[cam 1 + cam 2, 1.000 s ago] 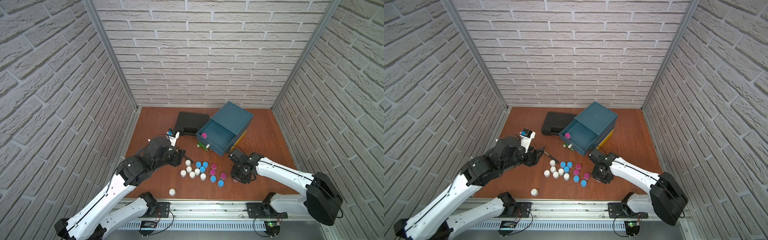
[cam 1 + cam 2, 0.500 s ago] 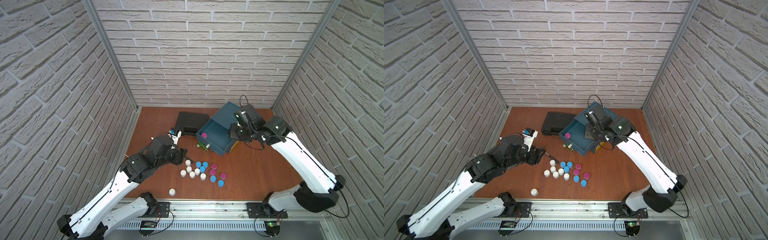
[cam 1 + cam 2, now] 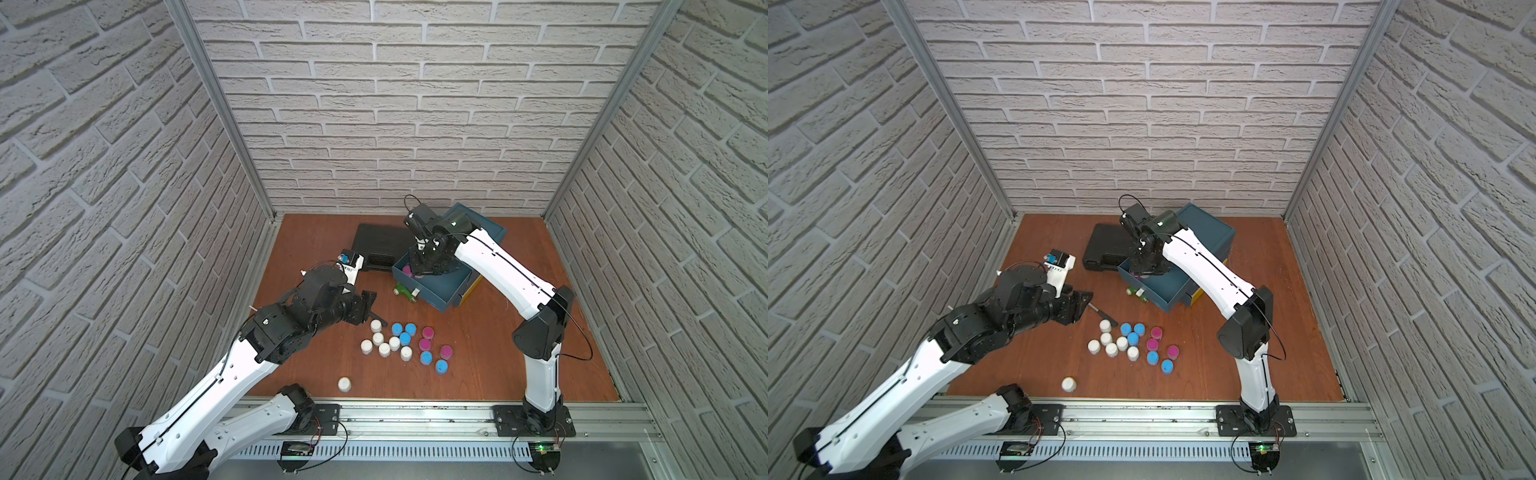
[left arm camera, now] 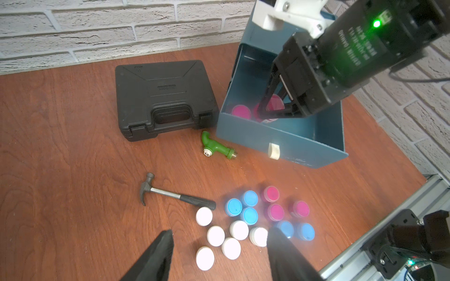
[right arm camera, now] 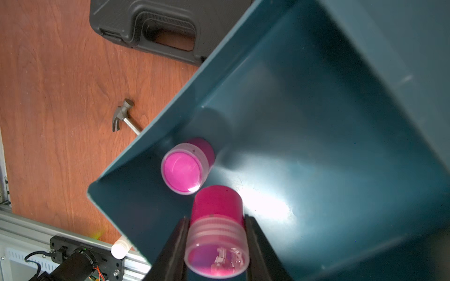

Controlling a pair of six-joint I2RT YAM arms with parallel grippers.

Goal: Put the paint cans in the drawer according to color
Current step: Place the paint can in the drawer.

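My right gripper (image 5: 216, 219) is shut on a magenta paint can (image 5: 216, 202) and holds it low inside the open teal drawer (image 5: 316, 121). Another magenta can (image 5: 183, 170) stands just beside it in the drawer's corner. In both top views the right gripper (image 3: 422, 266) reaches down into the drawer (image 3: 444, 286). Loose paint cans cluster on the table: white ones (image 3: 384, 347), light blue ones (image 3: 403, 330) and magenta ones (image 3: 428, 338). One white can (image 3: 344, 384) stands apart near the front. My left gripper (image 4: 220, 233) hovers open above the white cans (image 4: 231, 248), holding nothing.
A black case (image 3: 380, 247) lies left of the drawer. A green tap (image 3: 405, 291) lies at the drawer's front corner. A small hammer (image 4: 170, 193) rests beside the white cans. Brick walls close in three sides, and a metal rail (image 3: 415, 415) runs along the front.
My right arm has swung from the table's front by the cans up to the drawer and lowered the magenta can into it. My left arm has barely shifted.
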